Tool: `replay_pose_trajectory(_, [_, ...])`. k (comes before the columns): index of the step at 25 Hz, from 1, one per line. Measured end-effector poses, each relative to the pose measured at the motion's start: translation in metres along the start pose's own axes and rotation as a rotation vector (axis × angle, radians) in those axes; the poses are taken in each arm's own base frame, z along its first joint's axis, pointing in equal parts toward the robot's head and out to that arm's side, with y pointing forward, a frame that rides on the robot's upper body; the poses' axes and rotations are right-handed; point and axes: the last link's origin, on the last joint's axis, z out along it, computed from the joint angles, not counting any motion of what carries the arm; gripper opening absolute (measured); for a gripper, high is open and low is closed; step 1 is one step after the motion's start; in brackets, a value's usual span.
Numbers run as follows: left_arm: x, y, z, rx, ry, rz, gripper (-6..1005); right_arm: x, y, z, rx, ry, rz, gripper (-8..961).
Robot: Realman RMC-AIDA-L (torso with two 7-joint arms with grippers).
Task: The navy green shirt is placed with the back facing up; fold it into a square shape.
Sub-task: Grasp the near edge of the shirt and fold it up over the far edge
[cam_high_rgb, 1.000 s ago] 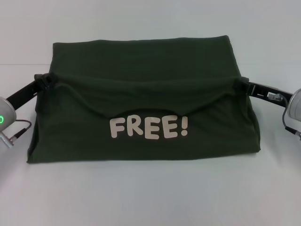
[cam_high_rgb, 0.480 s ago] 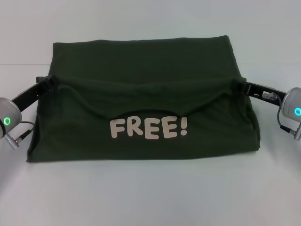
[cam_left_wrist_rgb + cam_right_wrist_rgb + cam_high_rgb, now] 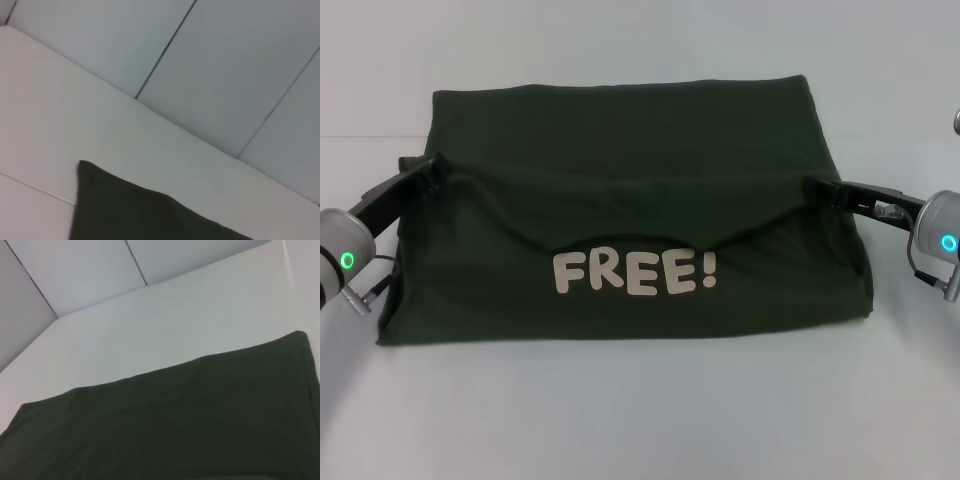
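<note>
While stretched low inward, left gripper [image 3: 432,165] and right gripper [image 3: 817,186] pinch the shirt [image 3: 620,140].

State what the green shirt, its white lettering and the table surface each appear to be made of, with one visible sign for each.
The navy green shirt: soft matte knit cloth, judging by its folds and sag. White lettering: probably a flat print, opaque with crisp edges. Table: smooth, pale, faintly glossy, possibly laminate.
</note>
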Motion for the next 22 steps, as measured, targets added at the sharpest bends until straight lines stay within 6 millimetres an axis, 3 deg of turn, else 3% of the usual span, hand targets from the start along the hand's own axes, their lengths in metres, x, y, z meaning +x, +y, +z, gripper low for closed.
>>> replay_pose_trajectory(8, [-0.007,-0.007,-0.001,0.056,-0.003,-0.03,144,0.003,-0.007,-0.006,0.011,-0.002,0.007,396])
replay_pose_trajectory(9, [-0.007,-0.007,-0.001,0.055,-0.004,-0.03,256,0.003,-0.008,-0.006,0.011,-0.002,0.007,437])
replay_pose_trajectory(10, [-0.007,-0.007,0.0,0.053,-0.005,-0.029,368,0.004,-0.008,-0.007,0.011,-0.003,0.008,560])
replay_pose_trajectory(11, [-0.008,-0.006,0.0,0.051,-0.008,-0.027,407,0.004,-0.008,-0.007,0.009,-0.003,0.008,683])
replay_pose_trajectory(16, [-0.009,-0.006,0.0,0.05,-0.015,-0.021,601,0.006,-0.009,-0.008,0.005,-0.002,0.011,796])
replay_pose_trajectory(22, [-0.012,-0.008,-0.002,0.051,-0.035,0.004,742,0.007,-0.01,-0.013,-0.014,-0.005,0.013,914])
